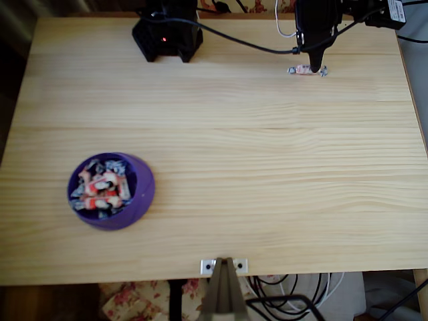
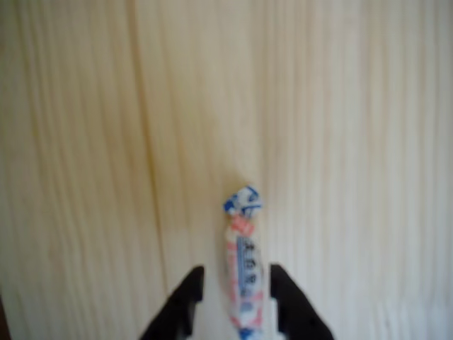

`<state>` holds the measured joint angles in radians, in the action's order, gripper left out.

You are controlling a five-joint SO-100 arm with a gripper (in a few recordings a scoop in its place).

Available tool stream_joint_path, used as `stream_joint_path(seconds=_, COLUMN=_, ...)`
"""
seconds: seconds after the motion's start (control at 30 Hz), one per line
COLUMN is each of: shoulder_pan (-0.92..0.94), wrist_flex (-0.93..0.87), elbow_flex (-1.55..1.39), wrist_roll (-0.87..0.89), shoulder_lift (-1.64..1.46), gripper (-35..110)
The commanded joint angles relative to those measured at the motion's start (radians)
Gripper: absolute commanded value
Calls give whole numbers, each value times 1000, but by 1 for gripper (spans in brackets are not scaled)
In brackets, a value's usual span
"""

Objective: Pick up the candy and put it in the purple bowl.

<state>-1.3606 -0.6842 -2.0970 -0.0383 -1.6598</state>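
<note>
In the wrist view the gripper (image 2: 237,283) comes in from the bottom edge with its two black fingers (image 2: 185,301) standing on either side of the candy (image 2: 243,273). The jaws are parted, with the sweet lying lengthwise between them; the right finger looks to be against the wrapper, while a thin slit shows on the left, so no firm grip can be made out. The candy's far twisted end, blue and white, points toward 12 o'clock, past the fingertips, over the pale wooden table (image 2: 340,142).

In the overhead view the nearest thing is the purple bowl (image 1: 142,194), at about 8 o'clock on the table (image 1: 267,174), already holding a heap of wrapped sweets (image 1: 100,189) of the same kind. Farther off, at about 1 o'clock near the far edge, the candy (image 1: 299,69) lies crosswise on the wood, with the gripper (image 1: 314,67) coming down on it from the black arm (image 1: 314,27). The candy and the bowl are well apart. At 11 o'clock stands a black base (image 1: 167,37) with a small red light, a cable (image 1: 247,43) running from it toward the arm.
</note>
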Motion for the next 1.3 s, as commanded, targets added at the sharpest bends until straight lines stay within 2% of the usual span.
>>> stream_joint_path(seconds=0.0, shoulder_pan=0, wrist_flex=15, elbow_flex=26, wrist_roll=-11, shoulder_lift=-31, gripper=15)
stream_joint_path(seconds=0.43, shoulder_pan=6, wrist_flex=60, elbow_flex=37, wrist_roll=11, shoulder_lift=2, gripper=14)
stream_joint_path(seconds=0.63, shoulder_pan=6, wrist_flex=-37, elbow_flex=164, wrist_roll=-3, shoulder_lift=110, gripper=12)
stream_joint_path(seconds=1.0, shoulder_pan=5, wrist_flex=-55, elbow_flex=179, wrist_roll=-6, shoulder_lift=123, gripper=13)
stream_joint_path(seconds=1.27, shoulder_pan=15, wrist_flex=-71, elbow_flex=144, wrist_roll=9, shoulder_lift=97, gripper=4)
